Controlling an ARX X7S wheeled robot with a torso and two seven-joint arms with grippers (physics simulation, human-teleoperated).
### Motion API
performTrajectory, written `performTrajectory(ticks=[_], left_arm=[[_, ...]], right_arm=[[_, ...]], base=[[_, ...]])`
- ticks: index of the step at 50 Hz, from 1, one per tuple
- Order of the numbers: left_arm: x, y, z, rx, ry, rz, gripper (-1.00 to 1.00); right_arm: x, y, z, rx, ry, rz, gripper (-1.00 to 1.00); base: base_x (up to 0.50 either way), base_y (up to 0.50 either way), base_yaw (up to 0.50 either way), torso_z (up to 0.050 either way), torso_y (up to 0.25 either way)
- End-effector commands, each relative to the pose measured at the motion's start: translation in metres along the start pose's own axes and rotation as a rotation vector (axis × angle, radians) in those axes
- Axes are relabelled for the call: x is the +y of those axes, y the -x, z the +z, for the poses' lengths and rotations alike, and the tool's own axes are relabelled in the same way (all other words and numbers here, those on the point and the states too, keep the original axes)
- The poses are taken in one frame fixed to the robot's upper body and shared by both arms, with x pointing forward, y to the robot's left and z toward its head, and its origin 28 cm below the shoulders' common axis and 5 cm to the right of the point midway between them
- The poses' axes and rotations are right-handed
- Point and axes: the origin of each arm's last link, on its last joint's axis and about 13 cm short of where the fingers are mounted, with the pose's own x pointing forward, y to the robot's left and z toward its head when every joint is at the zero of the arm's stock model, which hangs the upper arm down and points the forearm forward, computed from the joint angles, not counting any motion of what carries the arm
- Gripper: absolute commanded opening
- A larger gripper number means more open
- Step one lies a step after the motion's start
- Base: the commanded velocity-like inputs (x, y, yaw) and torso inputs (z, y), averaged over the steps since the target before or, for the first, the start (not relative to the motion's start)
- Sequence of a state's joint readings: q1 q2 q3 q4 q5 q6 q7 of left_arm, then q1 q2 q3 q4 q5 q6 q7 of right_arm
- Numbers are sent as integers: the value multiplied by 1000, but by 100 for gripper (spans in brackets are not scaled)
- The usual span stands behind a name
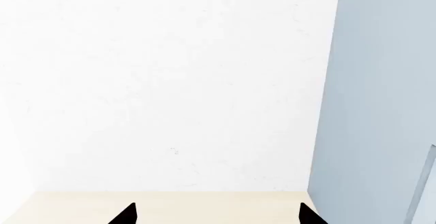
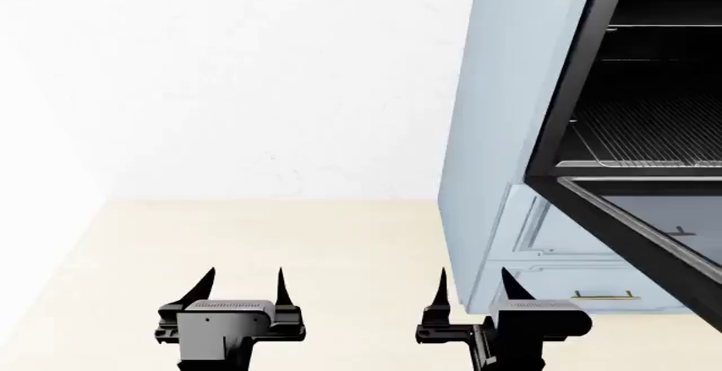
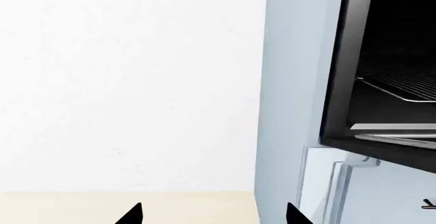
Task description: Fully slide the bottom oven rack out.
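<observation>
So the biggest thing here is the plain white wall [image 2: 226, 84] filling the far left side, with pale wood-tone floor [image 2: 101, 261] running up to it. On the right stands a tall light blue cabinet [image 2: 508, 92] with a built-in oven [image 2: 654, 75] set into it, black frame, cavity open. The oven door [image 2: 643, 227] is swung down and juts toward the near right. Below the oven there's a panelled drawer front [image 2: 564, 244] with a small brass handle [image 2: 609, 296].

Inside the cavity, the bottom oven rack [image 2: 648, 139] sits low down, pushed in, its silver front rail just behind the door edge. A second wire rack [image 2: 665, 26] sits higher up, barely showing.

Both arms hang low at the near edge, well apart from the oven. The left pincer [image 2: 245, 285] has its black fingertips spread apart, nothing between them. The right pincer [image 2: 474, 285] is also spread and empty, sitting in front of the cabinet's lower corner.
</observation>
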State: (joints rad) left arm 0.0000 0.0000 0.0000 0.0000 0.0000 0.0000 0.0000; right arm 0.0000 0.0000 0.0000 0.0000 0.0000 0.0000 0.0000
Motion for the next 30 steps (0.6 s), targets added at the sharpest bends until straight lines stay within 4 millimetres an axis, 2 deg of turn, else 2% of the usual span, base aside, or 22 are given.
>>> performTrajectory(ticks=[1,9,14,16,21,30], left_arm=[[0,-1,-1,6,-5,-2,100],[-1,-2,-1,25,-24,10,100],[1,0,2,31,-1,19,100],[1,1,9,34,-11,27,100],[1,4,52,33,-6,18,100],[1,-13,136,120,-18,-63,100]], right_arm=[[0,0,0,3,0,3,100],[0,0,-2,25,13,15,100],[0,1,0,25,6,12,100],[0,1,4,19,18,15,100],[0,3,36,2,21,31,100],[-14,19,124,26,5,29,100]], base=[[0,0,0,0,0],[0,0,0,2,0],[0,0,0,48,0],[0,0,0,50,0],[0,0,0,50,0],[0,0,0,50,0]])
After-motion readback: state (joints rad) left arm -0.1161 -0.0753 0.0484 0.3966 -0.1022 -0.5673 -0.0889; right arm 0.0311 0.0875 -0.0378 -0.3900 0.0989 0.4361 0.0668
